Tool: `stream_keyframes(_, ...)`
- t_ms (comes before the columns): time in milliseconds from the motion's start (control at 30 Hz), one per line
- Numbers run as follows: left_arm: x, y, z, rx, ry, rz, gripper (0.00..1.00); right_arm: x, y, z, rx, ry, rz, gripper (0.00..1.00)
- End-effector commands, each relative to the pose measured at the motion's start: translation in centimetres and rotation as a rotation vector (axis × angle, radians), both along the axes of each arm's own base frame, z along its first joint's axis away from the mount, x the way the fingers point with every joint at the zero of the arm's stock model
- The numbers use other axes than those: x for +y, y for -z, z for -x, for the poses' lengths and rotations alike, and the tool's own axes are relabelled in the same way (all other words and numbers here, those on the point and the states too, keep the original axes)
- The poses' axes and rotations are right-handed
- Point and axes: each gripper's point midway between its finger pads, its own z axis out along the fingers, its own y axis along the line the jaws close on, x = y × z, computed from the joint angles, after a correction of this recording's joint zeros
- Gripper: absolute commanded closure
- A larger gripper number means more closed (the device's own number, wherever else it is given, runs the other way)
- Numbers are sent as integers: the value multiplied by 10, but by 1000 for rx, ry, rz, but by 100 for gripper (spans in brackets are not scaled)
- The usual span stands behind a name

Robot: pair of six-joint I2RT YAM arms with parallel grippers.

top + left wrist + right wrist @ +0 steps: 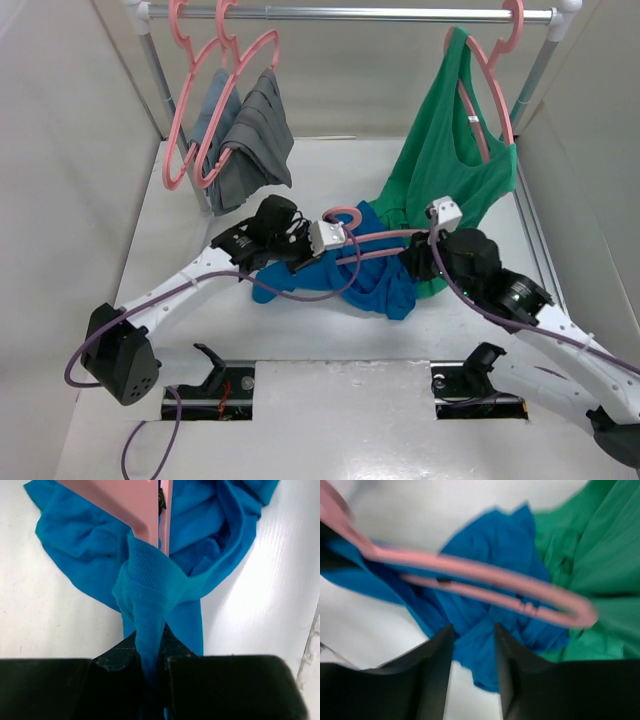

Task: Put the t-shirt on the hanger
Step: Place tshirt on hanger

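My left wrist view shows what the overhead view hides: my left claw (150,655) is clenched on a ribbed fold of the t-shirt (75,540), with the hanger (130,500) just beyond. My right claw (472,645) hangs released over the blue cloth. Both arms stretch inward, meeting beside the green top (450,150), where the t-shirt lies bunched.

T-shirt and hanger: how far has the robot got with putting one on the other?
Early to midway. Done: the hanger lies across the t-shirt. In hand: the left pincer is shut on the ribbed collar, drawn up against the hanger; the right pincer is open near the hanger, holding nothing. Left: the t-shirt is bunched, on only one hanger shoulder.
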Motion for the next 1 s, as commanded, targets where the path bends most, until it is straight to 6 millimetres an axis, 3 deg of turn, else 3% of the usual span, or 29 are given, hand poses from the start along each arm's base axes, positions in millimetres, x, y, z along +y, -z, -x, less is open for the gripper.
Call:
stream_keyframes(0, -3, -17, -9, 16, -87, 99, 100, 9, 24, 5, 96, 17, -35, 65)
stream_keyframes(33, -2, -17, -10, 23, -107, 98, 100, 14, 28, 3, 111, 12, -33, 73)
stream_keyframes(133, 5, -11, -14, 67, -182, 101, 100, 22, 41, -2, 136, 13, 7, 76)
stream_keyframes(333, 16, -4, -6, 119, -242, 117, 100, 47, 62, -6, 188, -44, 33, 49)
stream_keyframes(400, 14, -4, -6, 122, -241, 133, 100, 58, 71, -15, 196, -52, 35, 47)
stream_keyframes(533, 11, -13, -7, 114, -237, 159, 100, 61, 96, -26, 253, -8, 100, 47)
stream_keyframes(633, 11, -13, -7, 113, -237, 159, 100, 75, 100, -37, 245, -19, 84, 49)
stream_keyframes(767, 11, -13, -7, 113, -237, 159, 100, 75, 124, -41, 308, 32, 118, 62)
stream_keyframes(900, 12, -15, -5, 112, -237, 160, 100, 66, 134, -42, 326, 85, 137, 70)
stream_keyframes(933, 12, -15, -5, 112, -237, 160, 100, 63, 133, -41, 325, 93, 144, 76)
stream_keyframes(967, 13, -13, -4, 119, -238, 154, 100, 59, 138, -39, 339, 113, 152, 95)
